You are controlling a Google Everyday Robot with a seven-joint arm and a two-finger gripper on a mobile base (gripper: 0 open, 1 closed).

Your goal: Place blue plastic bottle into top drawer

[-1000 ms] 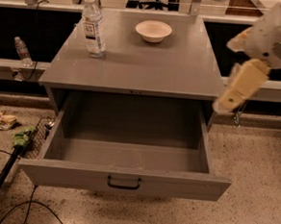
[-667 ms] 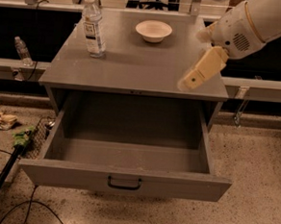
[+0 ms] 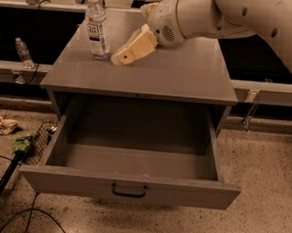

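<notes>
The blue plastic bottle (image 3: 97,27), clear with a white cap and a white label, stands upright at the back left of the grey cabinet top (image 3: 189,76). My gripper (image 3: 122,58) reaches in from the upper right on a white arm and sits high over the top, just right of the bottle, holding nothing. The top drawer (image 3: 131,186) is pulled wide open below, its inside bare, with a small black handle (image 3: 129,190) at the centre of its front panel.
A smaller clear bottle (image 3: 24,53) stands on the ledge at left against the dark background. On the floor at left lie crumpled paper (image 3: 1,124), a green item (image 3: 23,143), a black pole and cables. A bracket (image 3: 250,115) hangs right of the cabinet.
My arm has swung left from beside the cabinet's right edge, across the top, to just beside the bottle. The white bowl at the back is now hidden behind the arm.
</notes>
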